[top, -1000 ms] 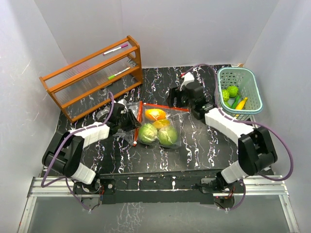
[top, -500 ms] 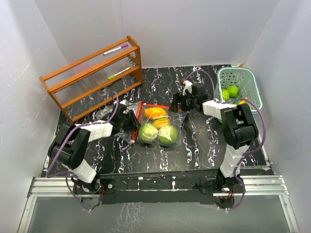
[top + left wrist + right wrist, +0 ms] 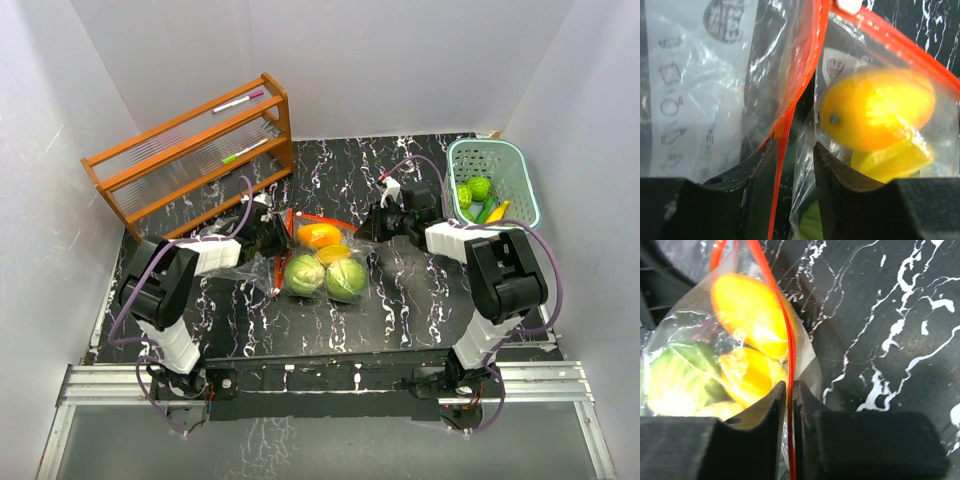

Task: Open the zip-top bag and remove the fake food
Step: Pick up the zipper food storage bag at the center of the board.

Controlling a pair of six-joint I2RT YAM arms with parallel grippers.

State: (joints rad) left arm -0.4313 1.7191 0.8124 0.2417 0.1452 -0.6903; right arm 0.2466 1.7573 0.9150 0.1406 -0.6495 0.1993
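The clear zip-top bag (image 3: 322, 256) with a red zip strip (image 3: 790, 340) lies mid-table. Inside it are fake food pieces: an orange one, a yellow one and two pale-green balls (image 3: 304, 273) (image 3: 346, 278). My right gripper (image 3: 372, 228) (image 3: 789, 384) is at the bag's right edge, shut on the red strip. My left gripper (image 3: 270, 232) (image 3: 794, 145) is at the bag's left edge. Its jaws stand partly apart, with the strip (image 3: 817, 50) and loose film running between them. More fake food, green pieces (image 3: 478, 188) and a yellow banana (image 3: 497, 211), lies in the basket.
A pale-teal slotted basket (image 3: 522, 172) stands at the back right. An orange wooden rack (image 3: 190, 160) holding markers stands at the back left. White walls close in the black marbled table (image 3: 420, 300) on three sides.
My right gripper came down at the bag's right edge and shut on the red strip. The left arm swung in; its gripper stayed at the bag's left edge.
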